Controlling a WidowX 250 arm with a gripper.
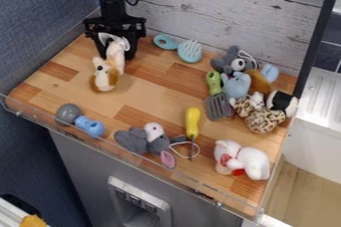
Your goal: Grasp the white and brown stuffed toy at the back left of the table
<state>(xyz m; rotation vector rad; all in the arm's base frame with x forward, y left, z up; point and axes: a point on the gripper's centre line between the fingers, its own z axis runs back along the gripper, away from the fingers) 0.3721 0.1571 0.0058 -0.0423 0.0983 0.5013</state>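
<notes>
The gripper [118, 55] is at the upper left of the board, low and near the back wall, its fingers apart and open. A brown and white plush dog [105, 75] stretches from between and in front of the fingers toward the front left, head lowest. Its pale rear part overlaps the gripper, and a white string loop lies over the black fingers. Whether the fingers touch the plush is hard to see.
Right of the gripper lies a teal brush [190, 52]. Plush toys [236, 85] crowd the right side by a grey spatula [218, 106]. A grey plush [143, 140], yellow-handled tool [192, 121], white plush [243, 160] and blue toy [89, 126] line the front, near a clear rim.
</notes>
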